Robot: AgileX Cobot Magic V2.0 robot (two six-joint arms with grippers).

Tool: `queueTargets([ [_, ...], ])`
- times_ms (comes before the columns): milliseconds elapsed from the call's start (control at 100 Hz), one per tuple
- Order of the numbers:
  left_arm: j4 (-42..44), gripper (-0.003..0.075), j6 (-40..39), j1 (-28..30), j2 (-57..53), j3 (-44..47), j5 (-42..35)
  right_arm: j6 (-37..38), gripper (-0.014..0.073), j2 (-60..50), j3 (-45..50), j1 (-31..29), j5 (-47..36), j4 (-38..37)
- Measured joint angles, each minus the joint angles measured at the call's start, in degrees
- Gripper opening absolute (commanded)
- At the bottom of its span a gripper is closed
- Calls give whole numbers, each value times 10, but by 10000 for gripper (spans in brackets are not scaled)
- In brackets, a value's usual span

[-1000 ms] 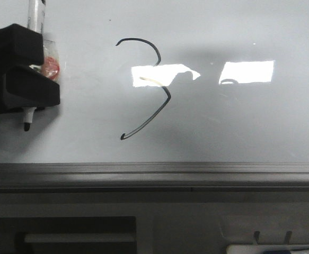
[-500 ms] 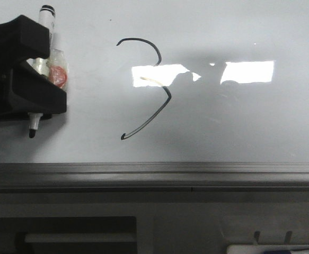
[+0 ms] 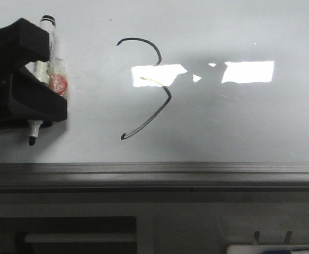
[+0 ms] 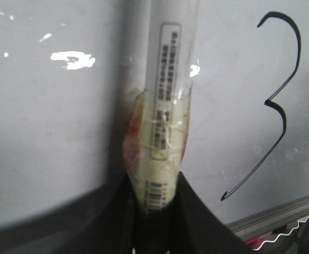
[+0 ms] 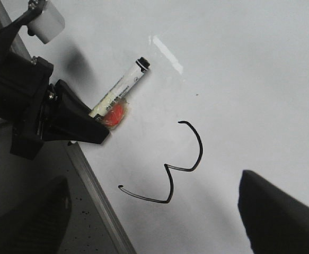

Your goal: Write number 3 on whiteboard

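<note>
Clamped around one marker pen (image 3: 44, 79), the left end effector (image 3: 29, 92) sits at the left edge of the whiteboard (image 3: 239, 121) in the front view, the pen's dark tip (image 3: 32, 139) pointing toward the grey rail (image 3: 196, 172). A red item in a clear wrapper sits against the pen's barrel beside the black fingers. One number 3 (image 3: 146, 87) is drawn in thin black line near the board's middle, well apart from the pen tip. Two bright rectangular reflections (image 3: 247, 71) lie across the board, one overlapping the 3. The right end effector (image 5: 154, 211) hangs spread wide, its two dark fingers holding nothing, above the board.
</note>
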Motion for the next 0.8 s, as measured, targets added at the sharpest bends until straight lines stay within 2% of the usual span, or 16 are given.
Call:
queueTargets([
  [80, 0, 113, 0, 0, 0, 0, -2, 0, 575, 0, 0, 0, 0, 0],
  [260, 7, 343, 0, 0, 0, 0, -4, 0, 575, 0, 0, 0, 4, 0],
  [320, 9, 379, -1, 0, 0, 0, -4, 0, 575, 0, 0, 0, 5, 0],
  [680, 18, 388, -2, 0, -19, -2, -4, 0, 570, 0, 0, 0, 8, 0],
  [770, 28, 387, -2, 4, -39, 0, -12, 0, 507, 0, 0, 0, 9, 0],
  [800, 34, 387, -2, 5, -48, 0, -14, 0, 453, 0, 0, 0, 9, 0],
])
